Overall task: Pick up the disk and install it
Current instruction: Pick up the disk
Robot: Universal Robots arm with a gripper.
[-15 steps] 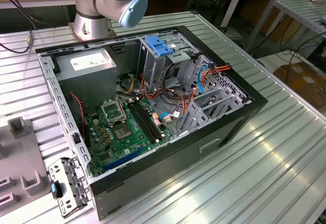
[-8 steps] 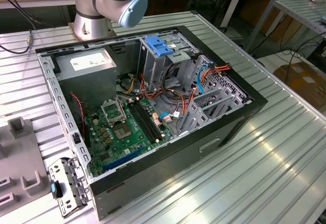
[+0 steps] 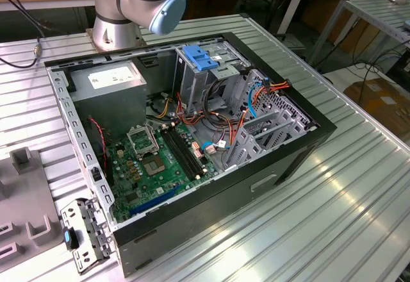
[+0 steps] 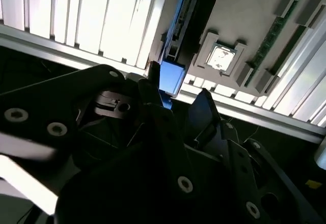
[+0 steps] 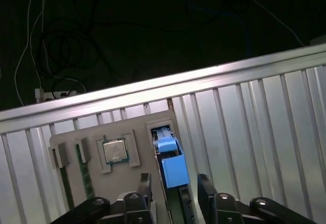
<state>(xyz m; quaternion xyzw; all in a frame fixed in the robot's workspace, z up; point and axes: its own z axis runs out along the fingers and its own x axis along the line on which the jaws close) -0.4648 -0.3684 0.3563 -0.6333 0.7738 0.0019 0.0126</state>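
Observation:
The disk point(image 5: 172, 169) stands on edge in a slot of a grey holder plate point(image 5: 147, 122); its blue plastic frame faces the camera. In the second wrist view the disk point(image 4: 170, 77) shows as a blue block between the dark fingers. My gripper point(image 5: 174, 188) hovers over it, open, with one finger point(image 5: 144, 186) on each side of the disk and a gap to each. In the exterior view the open computer case point(image 3: 307, 142) lies on the table, with a blue bracket point(image 3: 200, 58) on top of its drive cage.
The holder plate also carries a processor chip point(image 5: 115, 150) and a memory stick point(image 5: 84, 180). It lies on a ribbed metal table point(image 5: 254, 122) near the table's edge, with dark floor and cables beyond. The case holds a green motherboard point(image 3: 150, 163), a grey power-supply box point(image 3: 112, 77) and loose cables.

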